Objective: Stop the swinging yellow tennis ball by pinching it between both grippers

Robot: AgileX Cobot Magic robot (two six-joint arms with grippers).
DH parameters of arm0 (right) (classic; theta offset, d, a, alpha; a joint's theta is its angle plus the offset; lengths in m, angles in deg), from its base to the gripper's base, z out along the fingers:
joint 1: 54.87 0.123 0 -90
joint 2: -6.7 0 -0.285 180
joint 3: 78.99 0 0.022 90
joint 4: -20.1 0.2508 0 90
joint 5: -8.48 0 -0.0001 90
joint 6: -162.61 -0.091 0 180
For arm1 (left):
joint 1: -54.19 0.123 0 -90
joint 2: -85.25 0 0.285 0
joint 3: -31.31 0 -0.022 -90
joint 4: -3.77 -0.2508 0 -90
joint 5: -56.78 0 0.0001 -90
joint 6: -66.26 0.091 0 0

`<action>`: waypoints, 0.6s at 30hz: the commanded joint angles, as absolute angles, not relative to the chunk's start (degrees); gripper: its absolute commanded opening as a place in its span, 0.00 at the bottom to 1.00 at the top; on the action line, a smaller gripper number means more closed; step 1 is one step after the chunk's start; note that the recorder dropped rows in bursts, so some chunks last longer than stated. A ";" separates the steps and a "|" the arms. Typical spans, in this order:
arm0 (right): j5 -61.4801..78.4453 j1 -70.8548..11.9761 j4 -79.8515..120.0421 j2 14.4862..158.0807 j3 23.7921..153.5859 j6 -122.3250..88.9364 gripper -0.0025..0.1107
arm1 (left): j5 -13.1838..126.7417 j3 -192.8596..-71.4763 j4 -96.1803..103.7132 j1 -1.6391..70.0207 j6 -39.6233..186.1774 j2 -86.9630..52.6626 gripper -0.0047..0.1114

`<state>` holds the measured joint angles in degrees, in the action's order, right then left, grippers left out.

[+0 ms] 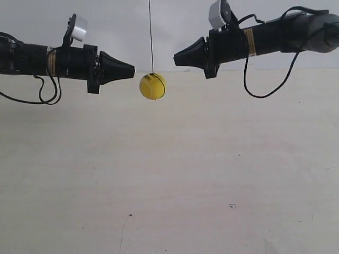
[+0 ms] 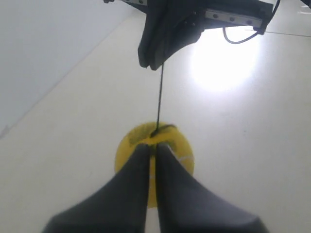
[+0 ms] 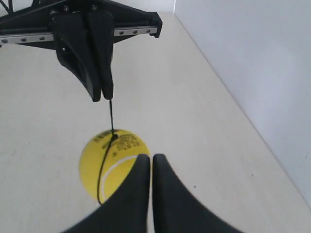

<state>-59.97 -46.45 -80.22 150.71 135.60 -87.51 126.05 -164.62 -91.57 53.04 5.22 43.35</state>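
Ball: yellow tennis ball [image 1: 152, 87] hangs between both gripper tips, slightly below them, touching neither; printed logo near its top.
String: string [image 1: 151, 37] straight, vertical.
Left gripper [image 2: 151, 150]: fingers pressed together, empty.
Right gripper [image 3: 150, 158]: likewise.
Surroundings: cream tabletop [image 1: 169, 185], white wall [image 1: 169, 32].

Above the counter [image 1: 169, 185], the yellow tennis ball [image 1: 152, 86] hangs in the gap between the closed tips of the left gripper [image 2: 151, 145] and right gripper [image 3: 151, 157], touching neither. Its string [image 1: 151, 37] bars passage overhead. A wall [image 1: 106, 21] closes the counter's far edge. The air beneath the ball is open.
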 commanded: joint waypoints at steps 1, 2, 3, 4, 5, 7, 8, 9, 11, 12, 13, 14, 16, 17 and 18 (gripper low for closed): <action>-61.48 -48.01 -79.85 147.11 135.89 -89.81 0.02 | 126.74 -164.79 -93.14 53.06 2.00 38.69 0.08; -61.48 -48.02 -79.85 146.56 135.89 -90.77 0.02 | 126.74 -164.79 -93.82 53.06 1.09 37.64 0.08; -61.48 -48.38 -79.85 146.20 135.89 -92.36 0.02 | 126.74 -164.79 -94.75 53.06 -0.03 36.57 0.08; -61.48 -48.59 -79.85 145.58 135.89 -93.25 0.02 | 126.74 -164.79 -95.52 53.06 -1.08 35.69 0.08; -61.48 -48.60 -79.85 145.26 135.89 -94.16 0.02 | 126.74 -164.79 -96.18 53.06 -2.21 34.57 0.08; -61.48 -48.99 -79.85 144.36 135.89 -95.40 0.02 | 126.74 -164.79 -96.18 53.06 -4.15 32.46 0.08; -61.48 -48.99 -79.85 143.91 135.77 -96.03 0.02 | 126.74 -164.79 -96.18 53.06 -5.37 31.30 0.08; -61.48 -49.13 -79.85 143.25 135.77 -96.76 0.02 | 126.74 -164.68 -96.18 53.06 -6.26 30.09 0.08; -61.48 -49.13 -79.85 141.81 135.77 -97.98 0.02 | 126.74 -164.68 -96.18 53.06 -7.53 27.64 0.08; -61.48 -49.13 -79.85 141.03 135.77 -98.43 0.02 | 126.74 -164.68 -96.18 53.06 -7.98 26.41 0.08; -61.48 -49.13 -79.85 140.09 135.77 -98.88 0.02 | 126.74 -164.68 -96.18 53.06 -8.73 25.36 0.08; -61.48 -49.13 -79.85 139.04 135.77 -99.27 0.02 | 126.74 -164.68 -96.18 53.06 -9.30 23.80 0.08; -61.48 -49.13 -79.85 137.22 135.77 -100.07 0.02 | 126.74 -164.68 -96.18 53.06 -10.53 21.59 0.08; -61.48 -49.13 -79.85 135.70 135.77 -100.58 0.02 | 126.74 -164.68 -96.18 53.06 -11.50 19.86 0.08; -61.48 -49.13 -79.85 134.63 135.77 -101.00 0.02 | 126.74 -164.68 -96.18 53.06 -12.11 18.67 0.08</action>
<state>-61.00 -48.73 -80.22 138.51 135.60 -99.57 126.38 -164.62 -96.02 53.04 -9.71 22.20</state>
